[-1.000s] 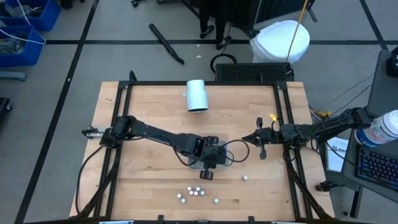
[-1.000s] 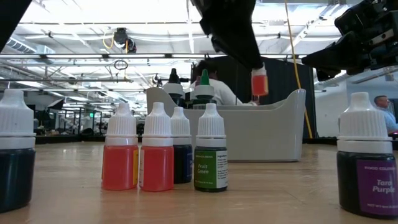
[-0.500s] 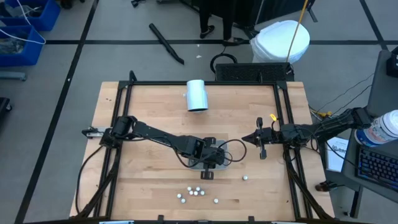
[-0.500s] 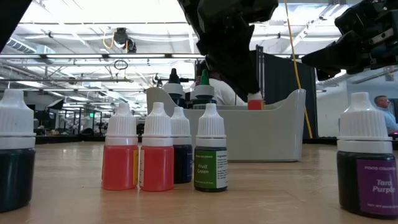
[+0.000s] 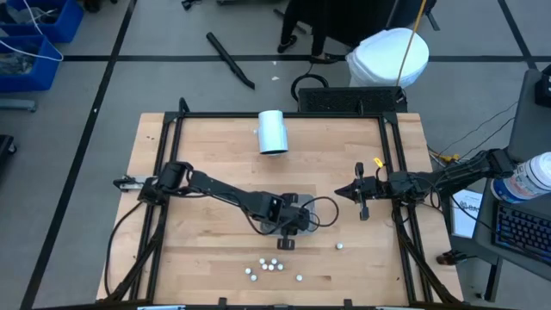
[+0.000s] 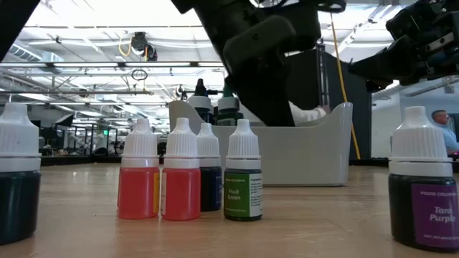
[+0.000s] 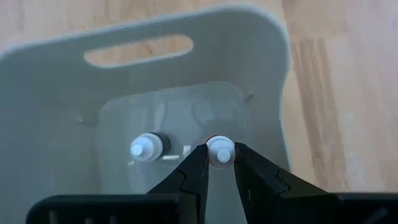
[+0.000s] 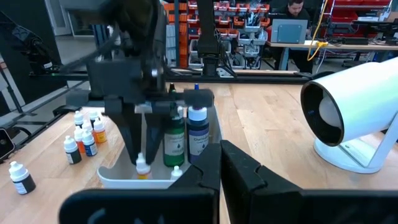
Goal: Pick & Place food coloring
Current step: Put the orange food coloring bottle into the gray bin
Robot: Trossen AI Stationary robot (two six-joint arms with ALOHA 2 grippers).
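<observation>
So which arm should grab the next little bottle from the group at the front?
Probably the left. Its gripper, shut on a bottle inside the grey tray, sits close to the loose bottles. The right gripper waits, shut, near the table's right edge.

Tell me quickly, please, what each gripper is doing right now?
Left gripper: shut on a bottle, low inside the tray.
Right gripper: waiting at the table's right side, fingers shut, empty.

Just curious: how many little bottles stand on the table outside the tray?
6 in the low view: two red bottles, a dark bottle, a green bottle clustered; a black bottle and a purple bottle at the edges. Some may hide.
</observation>
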